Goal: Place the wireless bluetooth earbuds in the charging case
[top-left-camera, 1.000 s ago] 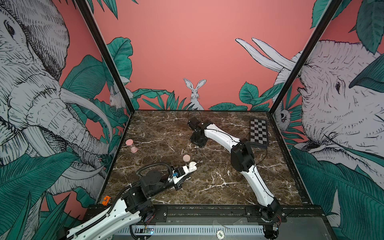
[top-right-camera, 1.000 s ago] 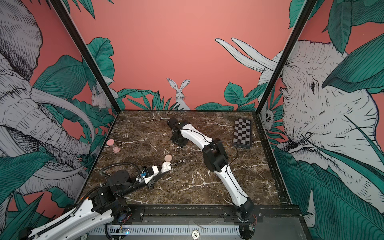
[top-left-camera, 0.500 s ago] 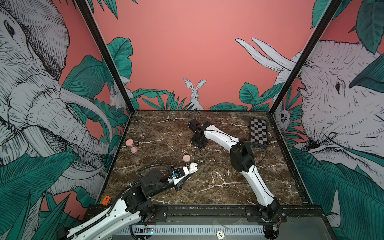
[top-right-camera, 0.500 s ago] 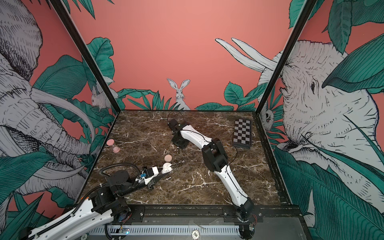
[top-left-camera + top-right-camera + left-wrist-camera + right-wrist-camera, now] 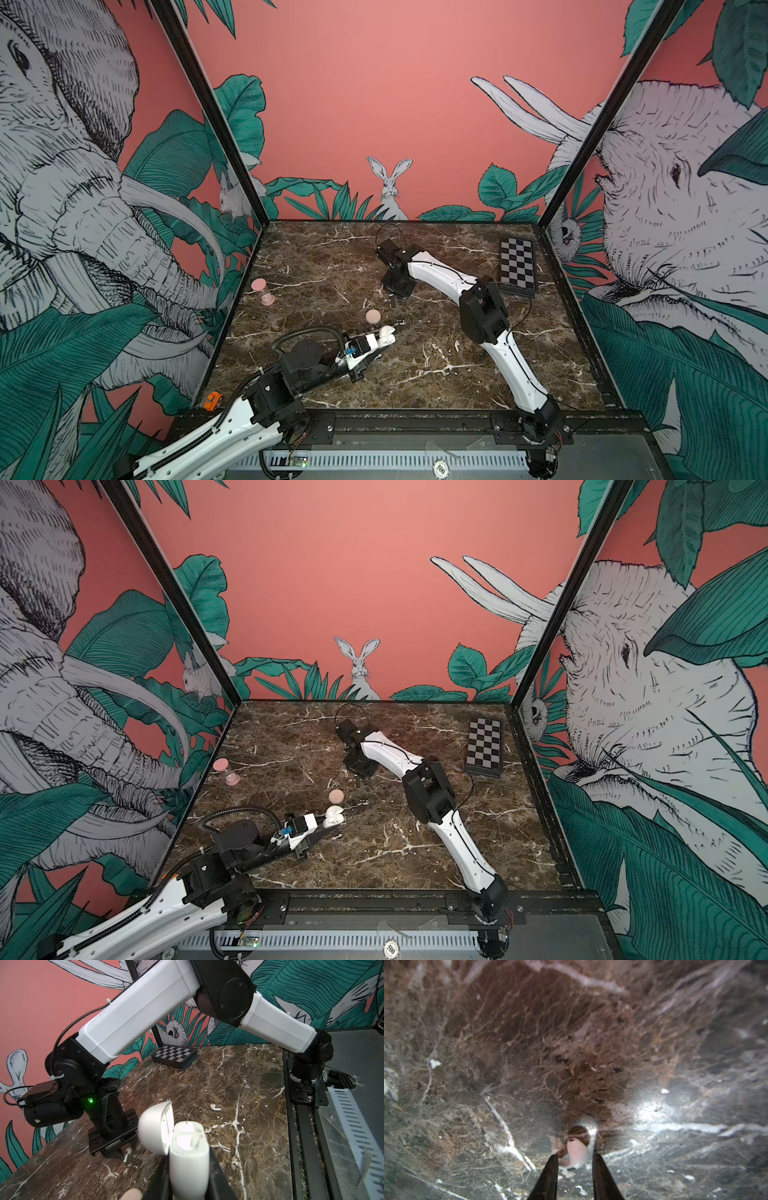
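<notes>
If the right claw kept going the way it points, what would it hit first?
The right gripper points down: probably the earbud between its fingers first, then the marble tabletop beneath.

The charging case (image 5: 188, 1147) sits in the left gripper (image 5: 189, 1176), front of centre well above the table (image 5: 436, 374), a disc (image 5: 372, 316) just behind it. One earbud (image 5: 576, 1155) lies farther back, between the fingers of the right gripper (image 5: 574, 1159); a second earbud (image 5: 215, 1107) lies near the case. An hourglass (image 5: 262, 291) stands far left, a chessboard (image 5: 516, 266) back right.
</notes>
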